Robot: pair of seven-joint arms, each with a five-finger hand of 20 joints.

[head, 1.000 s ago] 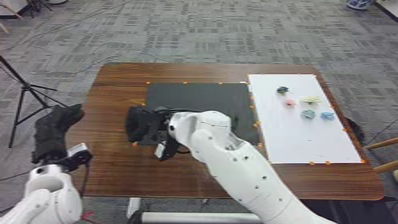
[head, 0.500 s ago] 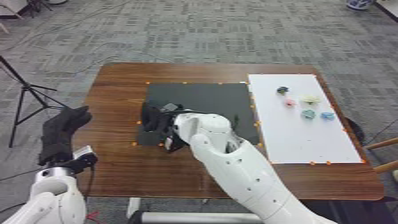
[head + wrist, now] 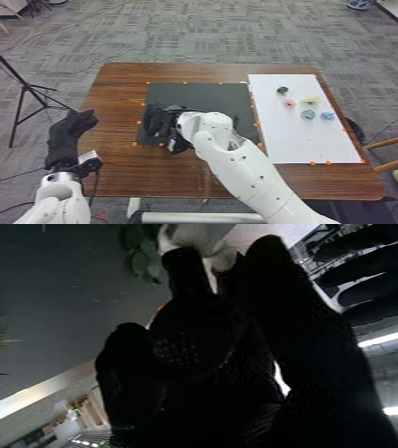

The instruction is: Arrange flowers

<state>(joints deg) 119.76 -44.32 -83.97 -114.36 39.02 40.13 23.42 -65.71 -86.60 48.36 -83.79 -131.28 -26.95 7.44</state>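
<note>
Black-gloved right hand [image 3: 161, 123], flowers [image 3: 309, 100] on board [image 3: 306, 142]

five small flowers [image 3: 309, 100] lie on a white sheet [image 3: 302, 140].

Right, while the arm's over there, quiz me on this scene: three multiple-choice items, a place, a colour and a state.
1. Where is the right hand?
A) over the white panel
B) over the dark mat
C) over the floor
2. What colour are the two flowers nearest the robot?
A) red
B) orange
C) pale blue
3. How are the flowers on the white panel arranged?
A) spread out singly
B) bundled in one bunch
C) standing in a vase

1: B, the black glove covers part of the mat in the head view.
2: C, both show bluish against the white.
3: A, white panel shows between them.
</note>
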